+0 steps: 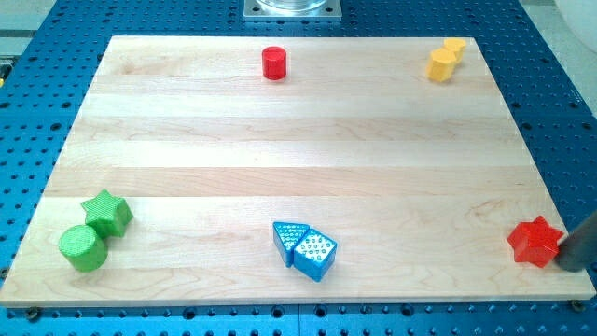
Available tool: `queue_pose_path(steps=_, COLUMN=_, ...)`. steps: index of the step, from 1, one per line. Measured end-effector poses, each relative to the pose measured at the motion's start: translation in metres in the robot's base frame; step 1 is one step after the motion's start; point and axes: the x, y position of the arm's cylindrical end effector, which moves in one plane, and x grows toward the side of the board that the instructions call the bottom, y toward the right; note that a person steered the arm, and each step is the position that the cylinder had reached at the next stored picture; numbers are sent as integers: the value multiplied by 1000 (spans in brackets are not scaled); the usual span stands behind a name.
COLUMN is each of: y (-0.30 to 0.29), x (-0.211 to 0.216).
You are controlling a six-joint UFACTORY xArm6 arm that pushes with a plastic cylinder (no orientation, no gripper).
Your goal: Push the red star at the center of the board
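Rod end, your tip [565, 268], had no jaws and held nothing; it sat at the view's right edge, touching the red star [535, 242] on its outer side, probably so you could shove it left toward the board [308, 140] centre.

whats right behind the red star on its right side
My tip is there, a dark rod at the view's right edge, against the red star or nearly so. Whether they actually touch cannot be made out, and the frame cuts off the rod above.
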Motion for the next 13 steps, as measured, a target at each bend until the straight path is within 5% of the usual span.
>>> queue_pose_path(steps=3, y=-81, x=-67)
queue_pose_path(steps=5, y=-21, x=-44)
queue_pose_path(steps=7, y=-62, x=28)
queue_pose_path(steps=9, y=-103, x=-23)
queue_pose_path(steps=12, y=-85, x=13)
queue_pose_path(steps=13, y=-29, x=-42)
